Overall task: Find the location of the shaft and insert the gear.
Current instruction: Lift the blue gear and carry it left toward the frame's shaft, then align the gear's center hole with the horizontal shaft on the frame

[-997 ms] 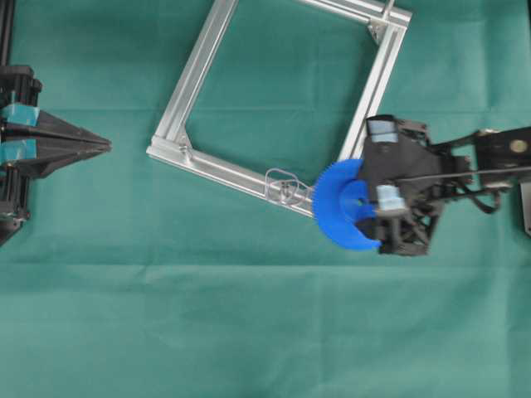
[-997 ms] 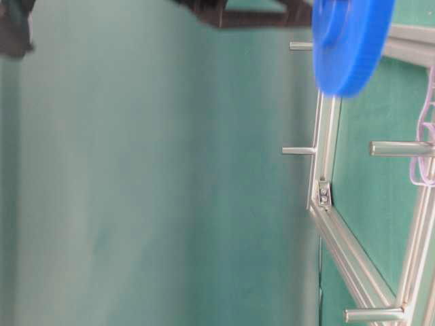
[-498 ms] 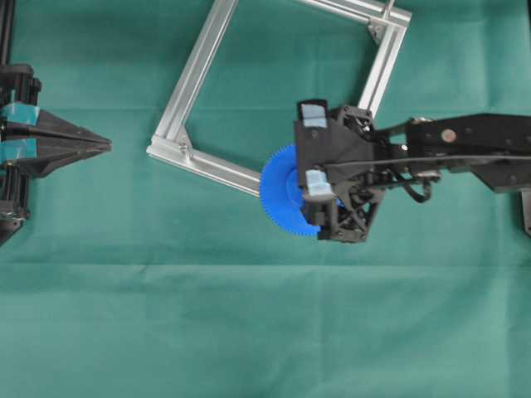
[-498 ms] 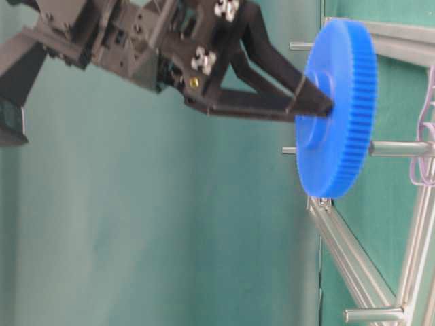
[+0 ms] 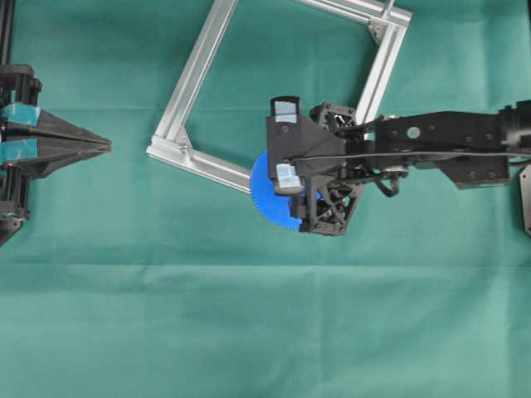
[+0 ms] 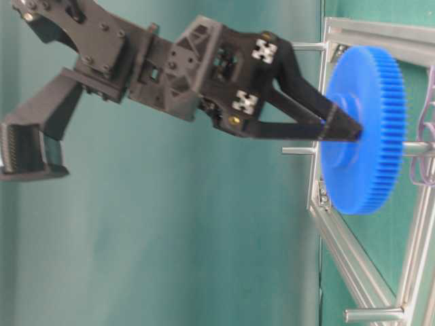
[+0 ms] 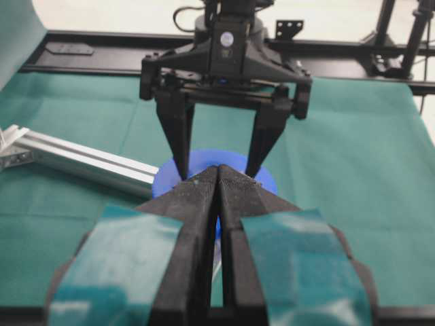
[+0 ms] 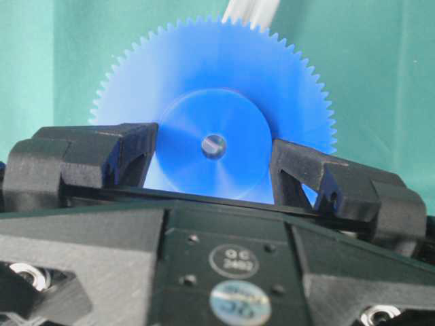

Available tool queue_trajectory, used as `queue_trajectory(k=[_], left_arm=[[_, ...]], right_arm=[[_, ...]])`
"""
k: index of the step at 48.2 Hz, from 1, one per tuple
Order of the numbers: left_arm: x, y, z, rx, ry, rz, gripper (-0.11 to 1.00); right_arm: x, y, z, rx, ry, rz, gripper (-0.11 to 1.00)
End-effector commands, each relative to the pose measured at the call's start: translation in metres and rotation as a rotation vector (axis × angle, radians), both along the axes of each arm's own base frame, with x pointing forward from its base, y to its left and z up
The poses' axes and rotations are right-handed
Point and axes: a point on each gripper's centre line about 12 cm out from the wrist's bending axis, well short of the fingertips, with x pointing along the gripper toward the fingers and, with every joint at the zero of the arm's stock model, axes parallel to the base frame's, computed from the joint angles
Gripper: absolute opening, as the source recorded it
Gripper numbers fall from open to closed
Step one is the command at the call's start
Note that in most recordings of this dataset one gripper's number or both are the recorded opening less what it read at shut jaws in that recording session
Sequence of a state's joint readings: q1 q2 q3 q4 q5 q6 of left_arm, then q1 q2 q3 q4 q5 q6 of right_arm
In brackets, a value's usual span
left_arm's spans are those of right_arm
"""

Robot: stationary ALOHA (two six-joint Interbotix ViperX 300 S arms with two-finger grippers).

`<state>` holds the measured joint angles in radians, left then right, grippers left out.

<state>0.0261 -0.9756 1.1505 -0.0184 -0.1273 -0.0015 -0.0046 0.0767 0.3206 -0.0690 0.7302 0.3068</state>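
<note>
Since a second ago, the gear (image 5: pixel 267 199) has been carried leftward in the overhead view by the right hand (image 5: pixel 286 178), from beside the frame's right rail to a spot over the frame's (image 5: pixel 192 76) lower rail, where the clear mounting plate was seen earlier; that plate is now covered by the gear and hand in that view. In the table-level view the gear (image 6: pixel 363 129), earlier at the top edge and away from the posts, is now held mostly edge-on just beside the rail, with a thin silvery pin, the shaft (image 6: pixel 416 146), showing at its far side. In the right wrist view a silvery spot is seen in the centre hole of the gear (image 8: pixel 214 136); whether the gear is fully seated cannot be told. The hub is gripped by the right hand's fingers (image 8: pixel 102 159) on both sides. The left hand (image 5: pixel 104 146) is unchanged at the left edge of the counter (image 5: pixel 249 332), its fingers pressed together and nothing held. Wide bare green cloth lies between the two hands and across the whole near side of the counter; the gear's teeth overhang the rail's outer edge.
</note>
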Motion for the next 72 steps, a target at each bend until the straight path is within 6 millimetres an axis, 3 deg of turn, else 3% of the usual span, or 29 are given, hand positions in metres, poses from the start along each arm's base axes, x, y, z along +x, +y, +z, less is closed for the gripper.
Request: queue_trajectory(k=[1,18,38,52,72], left_arm=[[0.002,0.0,0.011,-0.001,-0.028,0.002,-0.01],[0.002,0.0,0.01,-0.001,-0.023,0.002,-0.01],[0.002,0.0,0.01,-0.001,-0.02,0.002,-0.01],[0.002,0.001,0.009,-0.001,-0.012,0.003,-0.01],[0.002,0.001,0.008,-0.003,-0.003,0.003,-0.01]], right_arm=[[0.009,0.0,0.014,-0.001,-0.052,0.001,0.69],[0.015,0.0,0.014,-0.002,-0.077,0.004,0.69],[0.036,-0.004,0.018,-0.042,-0.115,0.037,0.69],[0.038,-0.007,0.018,-0.046,-0.119,0.032,0.69],[0.031,-0.034,0.016,-0.063,-0.103,-0.022,0.69]])
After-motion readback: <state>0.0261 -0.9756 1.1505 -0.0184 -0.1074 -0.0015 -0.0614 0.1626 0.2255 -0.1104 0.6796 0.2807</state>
